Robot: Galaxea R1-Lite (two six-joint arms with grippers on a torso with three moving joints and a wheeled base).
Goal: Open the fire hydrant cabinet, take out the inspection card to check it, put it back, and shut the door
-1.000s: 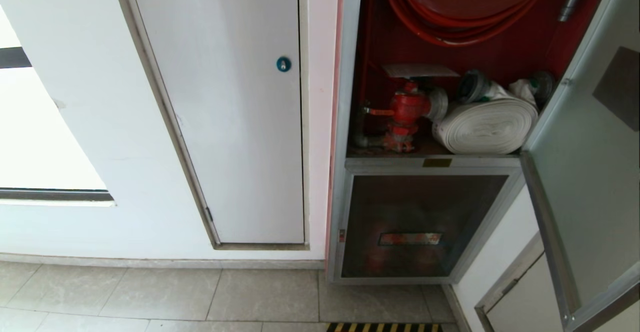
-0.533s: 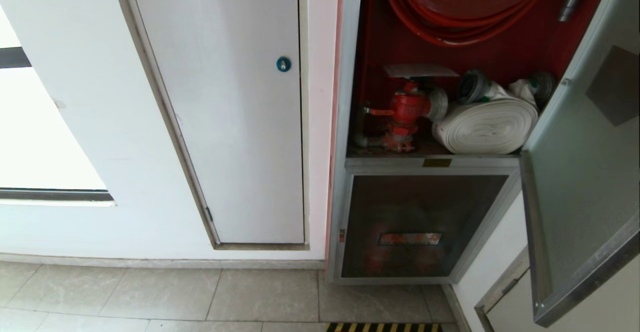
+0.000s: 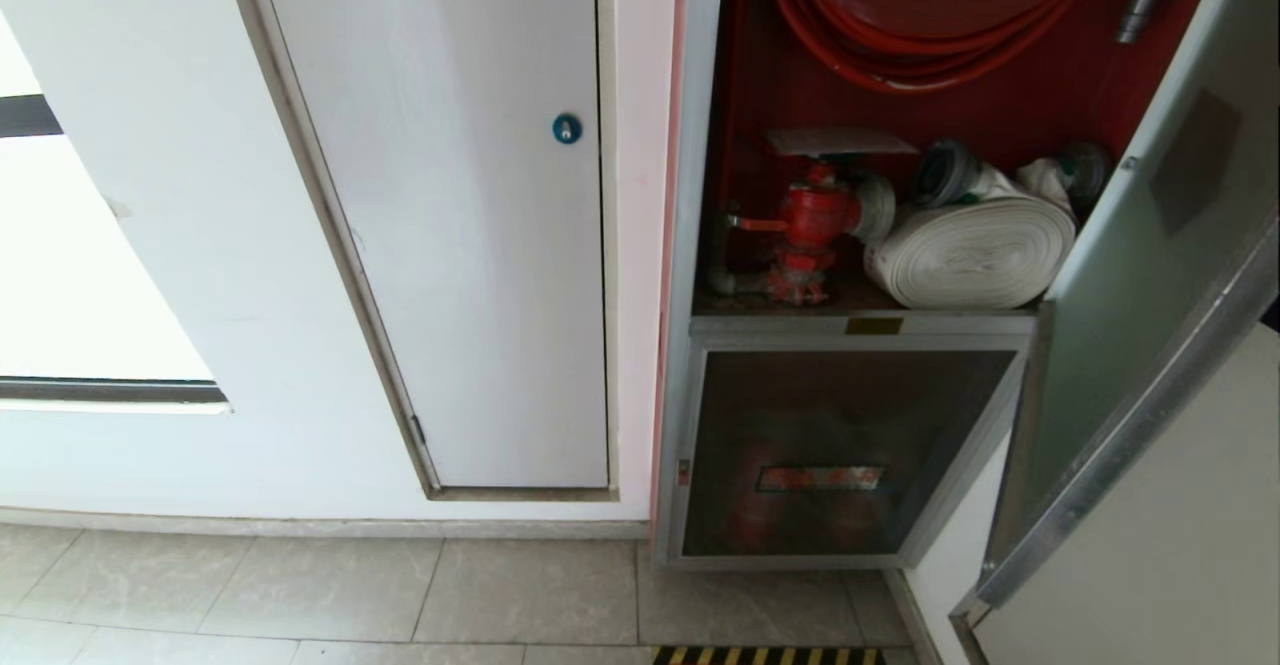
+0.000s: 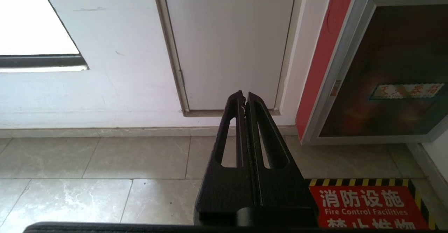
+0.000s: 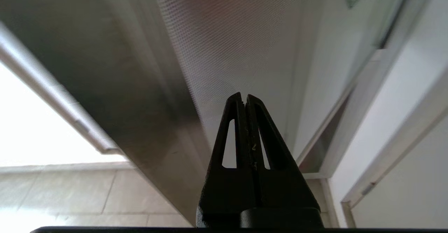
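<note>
Fire hydrant cabinet point(image 3: 700, 145) open at right of wall, rolled white hose point(image 3: 975, 250) beside red valve point(image 3: 810, 220) inside, door point(image 3: 1120, 285) ajar, right end effector point(image 5: 244, 100) pressed together against frosted panel, left end effector point(image 4: 244, 96) pressed together above floor point(image 4: 105, 163).

Cabinet point(image 3: 700, 245), silver-framed with a red interior, fills the upper right of the head view and stands open. Its frosted-glass door point(image 3: 1120, 275), silver-edged with 1 dark sticker, hangs partly open at the right edge.
</note>
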